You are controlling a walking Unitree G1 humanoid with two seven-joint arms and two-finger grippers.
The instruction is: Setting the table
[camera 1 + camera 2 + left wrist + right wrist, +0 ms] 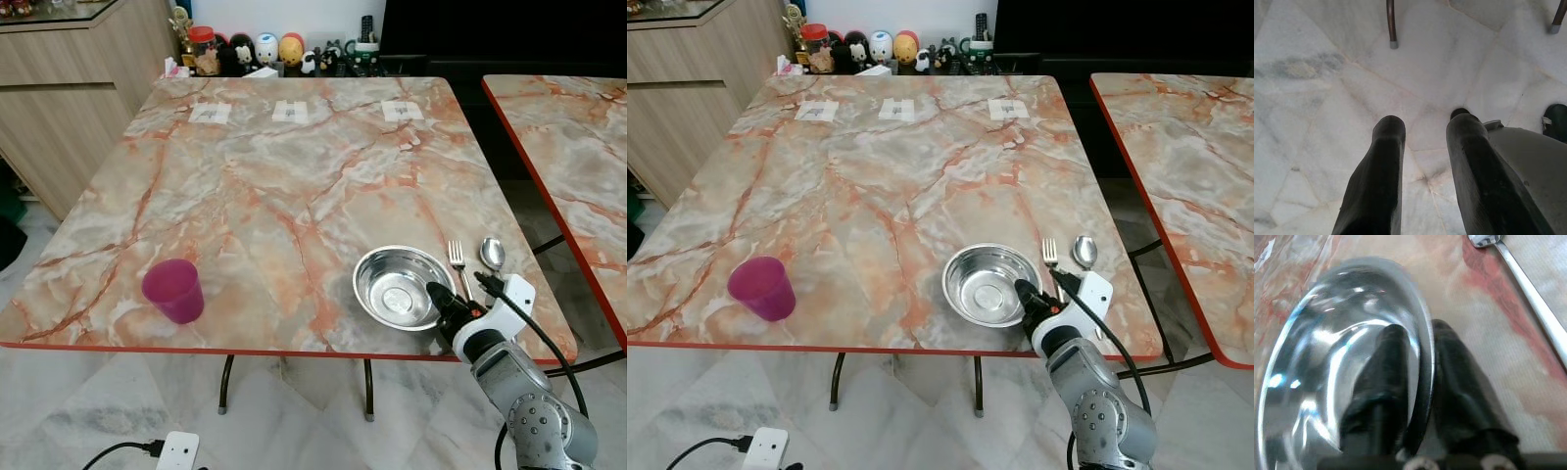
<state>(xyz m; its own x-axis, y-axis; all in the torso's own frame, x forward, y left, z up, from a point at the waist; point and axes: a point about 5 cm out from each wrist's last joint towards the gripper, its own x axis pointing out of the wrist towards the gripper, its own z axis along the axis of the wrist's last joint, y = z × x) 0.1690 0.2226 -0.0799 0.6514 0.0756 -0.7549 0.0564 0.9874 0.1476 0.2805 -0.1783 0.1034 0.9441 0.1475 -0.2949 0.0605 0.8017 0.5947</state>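
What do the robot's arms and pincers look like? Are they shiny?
The right arm is silver-grey metal with round joints and small screws, not very shiny. A white block sits at its wrist, with a black cable looping past it. The right pincer and left pincer each have two long, dull black fingers with rounded tips.

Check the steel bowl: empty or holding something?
Empty. The steel bowl shows only bare shiny metal inside. The right gripper straddles its rim, one finger inside and one outside.

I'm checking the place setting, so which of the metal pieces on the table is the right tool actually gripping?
The steel bowl: the right tool straddles its near rim, one finger inside, one outside. The fork and spoon lie untouched beside it.
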